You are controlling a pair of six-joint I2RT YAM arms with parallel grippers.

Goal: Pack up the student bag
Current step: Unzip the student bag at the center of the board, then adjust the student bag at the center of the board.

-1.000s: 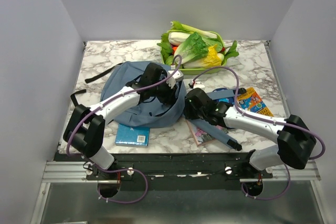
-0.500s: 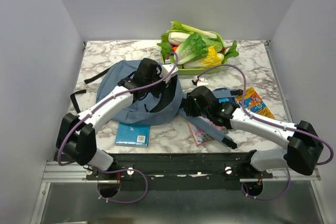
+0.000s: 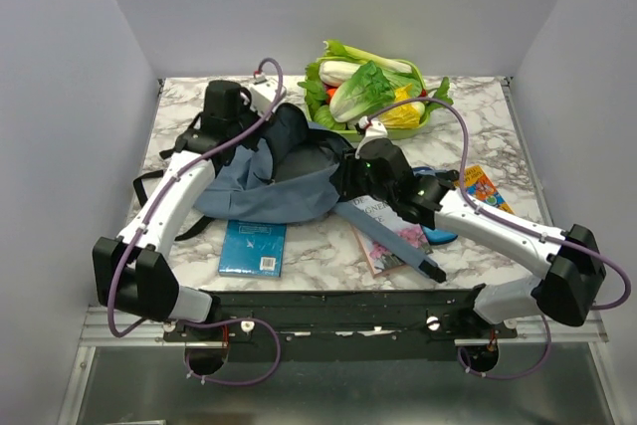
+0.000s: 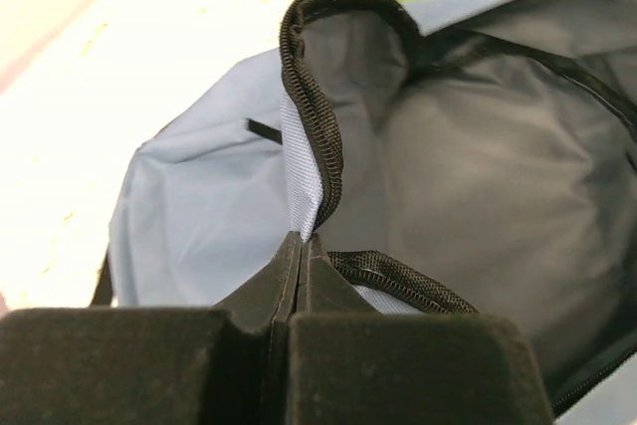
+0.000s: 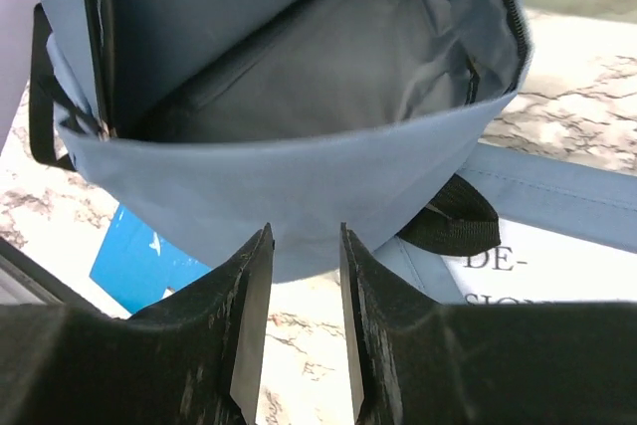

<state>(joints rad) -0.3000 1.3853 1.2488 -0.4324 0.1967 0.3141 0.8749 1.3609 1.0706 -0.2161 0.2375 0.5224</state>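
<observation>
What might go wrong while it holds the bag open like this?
The left hand pinches only the thin zipper rim of the student bag; it may slip, letting the mouth sag shut. The right hand stands open around the lower lip, so the bag might slide. A strap lies across a book and may snag.

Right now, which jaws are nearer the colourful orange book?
Right. Right jaws face the grey-blue fabric backpack, left of the orange book; left jaws pinch the backpack's far rim.

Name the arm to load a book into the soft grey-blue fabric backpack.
Right, probably. The left gripper is shut on the backpack's zip rim, holding it open; the right gripper is open beside the white magazine.
</observation>
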